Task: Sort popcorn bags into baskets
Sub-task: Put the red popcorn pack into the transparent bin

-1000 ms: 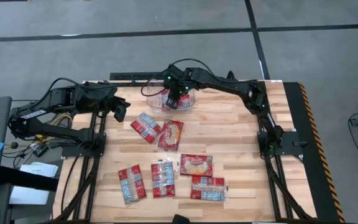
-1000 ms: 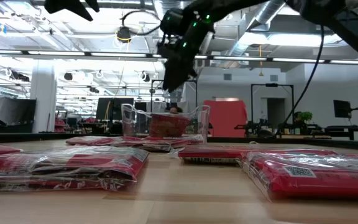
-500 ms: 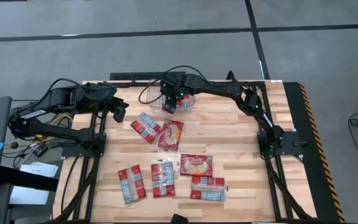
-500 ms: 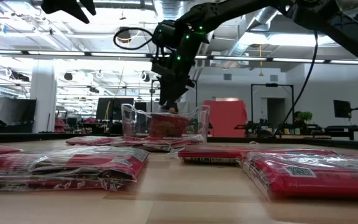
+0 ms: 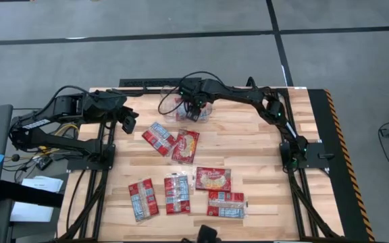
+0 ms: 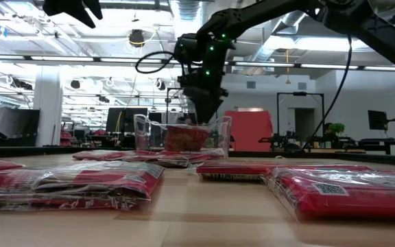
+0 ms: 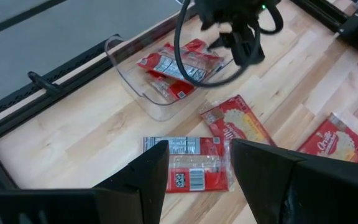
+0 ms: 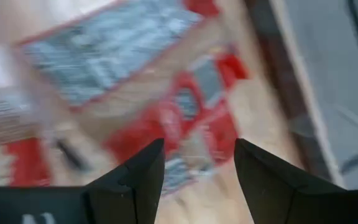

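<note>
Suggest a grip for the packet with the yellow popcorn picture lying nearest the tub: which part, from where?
Probably a top-down pinch across a long edge. The popcorn-picture packet lies flat on the table, so only its thin edges offer purchase. Its side toward the neighbouring packet is crowded; the opposite long edge is free. The right claw is open, nearest.

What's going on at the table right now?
The right gripper hangs open and empty over the small clear plastic tub at the table's far edge, which already holds red popcorn packets. Six more flat red packets lie loose on the wooden tabletop. The left gripper waits open at the left side, holding nothing.
</note>
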Robot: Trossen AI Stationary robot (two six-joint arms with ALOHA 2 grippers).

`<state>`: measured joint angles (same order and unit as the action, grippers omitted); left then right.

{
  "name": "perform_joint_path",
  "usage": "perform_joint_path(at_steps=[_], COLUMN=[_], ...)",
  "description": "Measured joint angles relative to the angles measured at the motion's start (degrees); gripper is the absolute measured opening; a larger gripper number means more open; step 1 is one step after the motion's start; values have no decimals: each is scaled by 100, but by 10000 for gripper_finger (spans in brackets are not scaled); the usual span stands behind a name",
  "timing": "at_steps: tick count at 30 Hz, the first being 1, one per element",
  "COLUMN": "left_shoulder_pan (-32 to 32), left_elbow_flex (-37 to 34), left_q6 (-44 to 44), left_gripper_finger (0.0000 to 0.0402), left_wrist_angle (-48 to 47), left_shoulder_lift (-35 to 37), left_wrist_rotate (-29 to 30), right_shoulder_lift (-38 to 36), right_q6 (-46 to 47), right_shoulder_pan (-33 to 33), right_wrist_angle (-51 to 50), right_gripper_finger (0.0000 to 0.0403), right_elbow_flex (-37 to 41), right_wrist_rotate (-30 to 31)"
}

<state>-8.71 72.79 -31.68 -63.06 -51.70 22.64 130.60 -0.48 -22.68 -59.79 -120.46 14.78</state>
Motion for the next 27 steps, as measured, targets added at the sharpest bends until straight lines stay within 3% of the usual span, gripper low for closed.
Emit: perform_joint_path(at_steps=[2,6,10,27], left_shoulder_pan=[0,0,0,0], left_elbow_flex=[0,0,0,0], left_q6=[3,106,113,106], left_gripper_finger=[163,163,163,163], left_wrist_angle=[-56,-64,-64,-225], left_shoulder_lift=[0,0,0,0], left_wrist_rotate=[55,83,85,98], right_shoulder_lift=[-62,-228,-236,-187], right_q6=[207,649,746,772], right_shoulder_pan=[-87,-152,67,277], right_wrist_angle=[-47,305,804,2079], right_gripper_finger=[216,216,216,132], right_elbow_flex=[0,-333,-579,-11], right_wrist_rotate=[-12,-801,-1204,-1357])
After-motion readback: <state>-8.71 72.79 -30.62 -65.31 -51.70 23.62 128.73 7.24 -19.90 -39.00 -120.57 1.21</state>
